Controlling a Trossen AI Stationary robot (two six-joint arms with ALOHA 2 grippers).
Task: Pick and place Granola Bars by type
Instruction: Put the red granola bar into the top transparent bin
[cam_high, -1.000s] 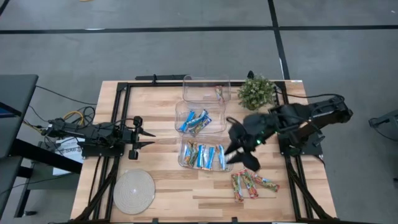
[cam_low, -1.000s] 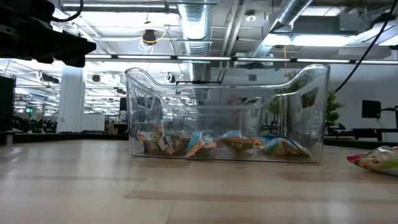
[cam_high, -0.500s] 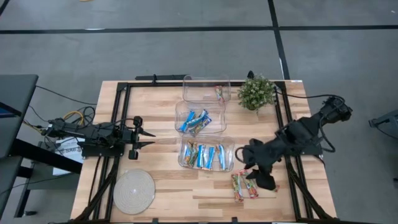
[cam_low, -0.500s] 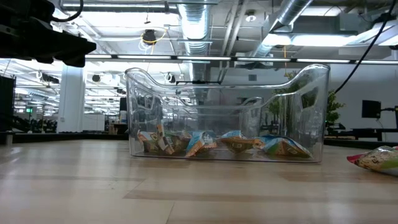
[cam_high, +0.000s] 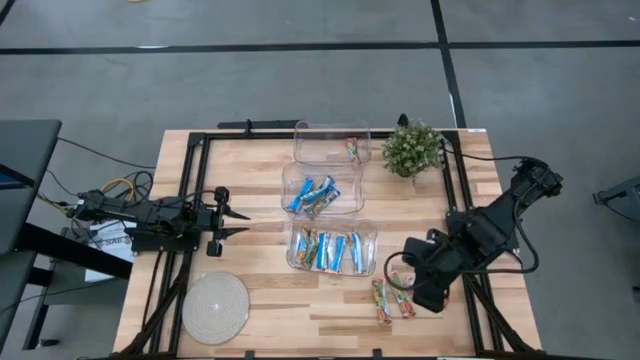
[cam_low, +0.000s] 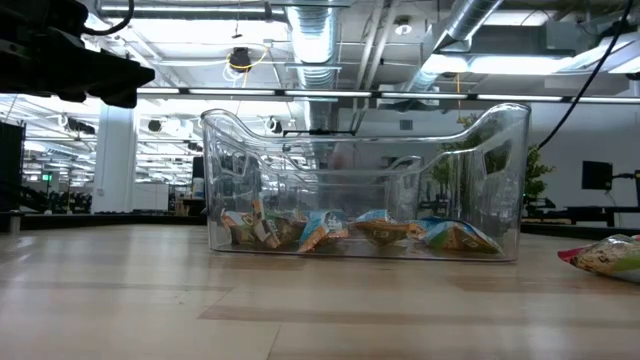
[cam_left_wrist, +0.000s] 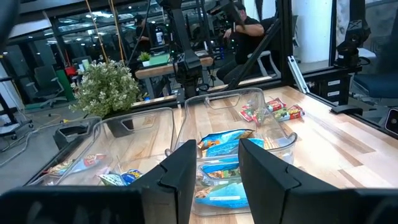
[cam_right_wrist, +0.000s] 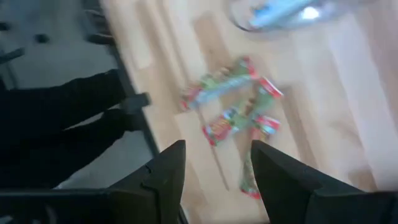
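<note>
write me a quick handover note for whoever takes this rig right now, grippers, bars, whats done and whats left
Right gripper: open, empty, over the loose red-green-orange bars on the table's right front.
Left gripper: open, empty, waiting at the left side, pointing at the bins.
Done: near bin holds tan-and-blue bars; middle bin holds blue bars; far bin has one red-green-orange bar.
Left: move the loose red-green-orange bars, probably to the far bin.
</note>
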